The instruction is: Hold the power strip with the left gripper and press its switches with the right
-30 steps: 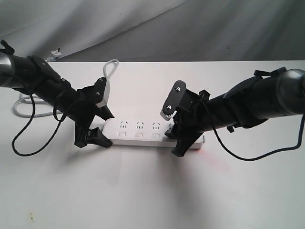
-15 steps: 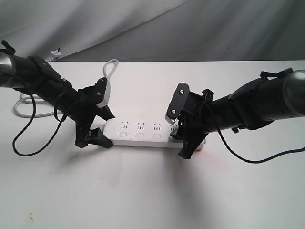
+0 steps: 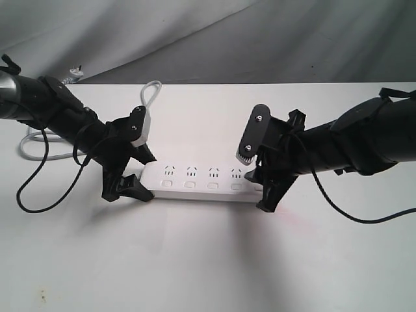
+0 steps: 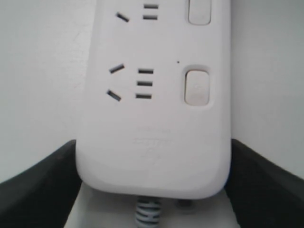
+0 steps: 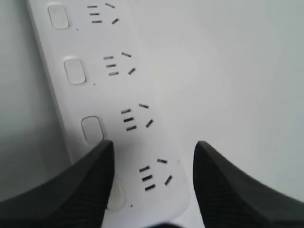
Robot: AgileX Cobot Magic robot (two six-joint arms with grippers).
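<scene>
The white power strip (image 3: 201, 181) lies across the middle of the white table. My left gripper (image 3: 139, 173) is shut on its cord end, and in the left wrist view the black fingers (image 4: 40, 183) press both long sides of the strip (image 4: 152, 142). The grey cord (image 4: 148, 214) leaves between them. One switch (image 4: 197, 88) shows beside the nearest socket. My right gripper (image 3: 261, 190) hangs open over the strip's far end. In the right wrist view its fingers (image 5: 88, 183) straddle the last socket (image 5: 154, 173). One finger partly covers the end switch (image 5: 115, 195), and the neighbouring switch (image 5: 91, 129) is uncovered.
The grey cord (image 3: 151, 92) loops behind the left arm towards the table's back edge. A loose black cable (image 3: 26, 195) hangs off the left arm, and another (image 3: 364, 220) trails under the right arm. A dark grey cloth backdrop (image 3: 260, 39) rises behind the table.
My right gripper has slid right along the strip, from about the fourth socket to the far end, uncovering that socket and its switch. The left gripper and the strip have stayed put.
</scene>
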